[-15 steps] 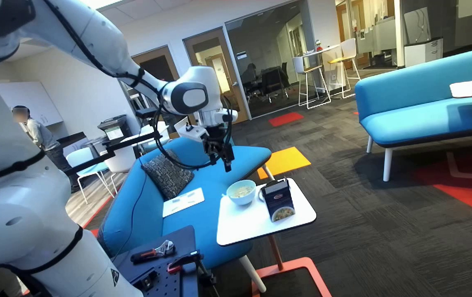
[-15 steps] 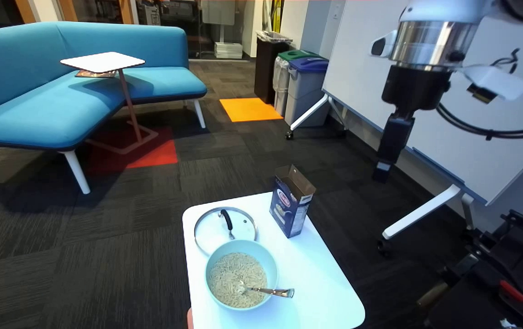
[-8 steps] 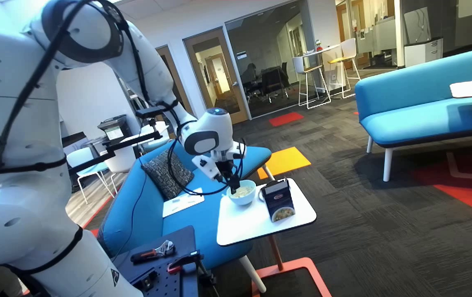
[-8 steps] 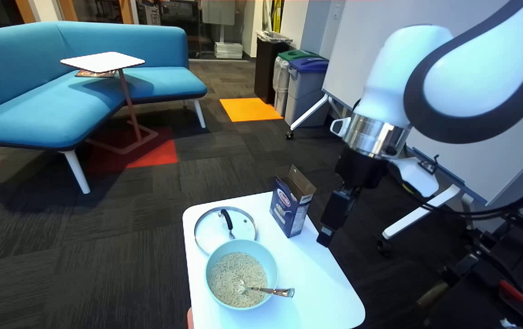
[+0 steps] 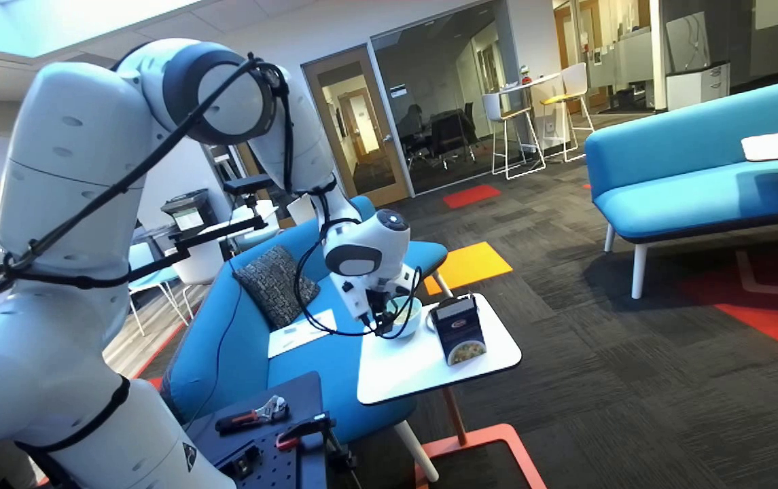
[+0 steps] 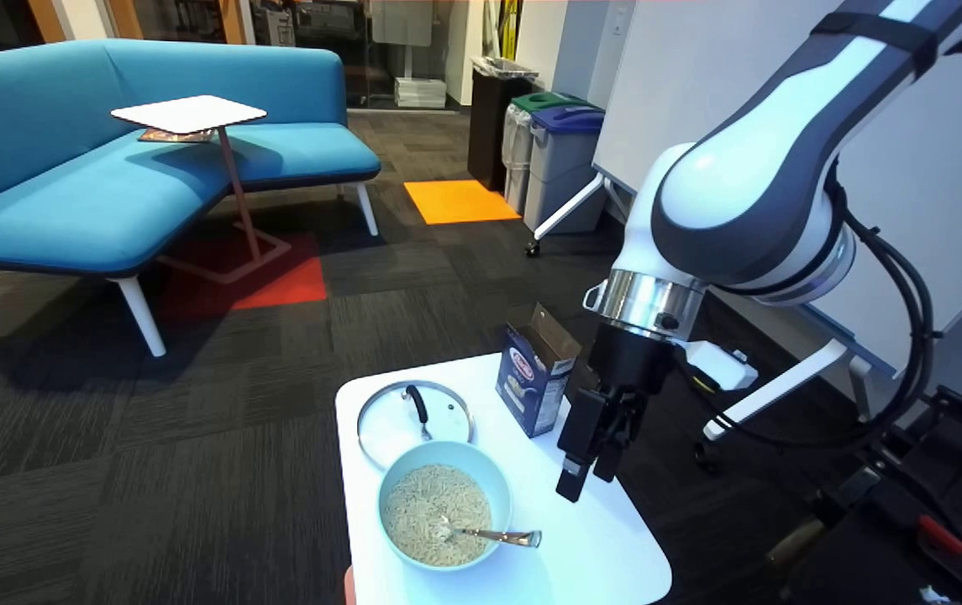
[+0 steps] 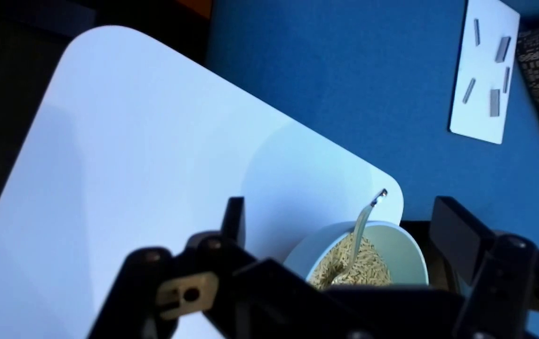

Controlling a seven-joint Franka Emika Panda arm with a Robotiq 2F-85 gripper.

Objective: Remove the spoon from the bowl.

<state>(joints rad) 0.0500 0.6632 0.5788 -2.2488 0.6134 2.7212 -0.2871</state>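
Spread end effector (image 7: 340, 221), spoon (image 7: 359, 232) leaning in bowl (image 7: 398, 252), white tabletop (image 7: 156, 155)

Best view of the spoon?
Wrist view: the spoon shows largest, clear down to the grains. Smaller in an exterior view, crossing the rim of the bowl. In an exterior view where the gripper partly covers the bowl, I can't make it out.

In an exterior view the ceiling (image 5: 90, 22) blows out to pale cyan-white at upper left, and in both exterior views the table (image 6: 590, 542) glares almost white against a dim floor (image 6: 237, 428). The wrist view is darker and blue-tinged — soft shadows lie across the table, the upper left sinks to near black, and the gripper (image 7: 340, 219) looms dark and blurred along the bottom, while the spoon (image 7: 359, 230) catches a glint right of centre.
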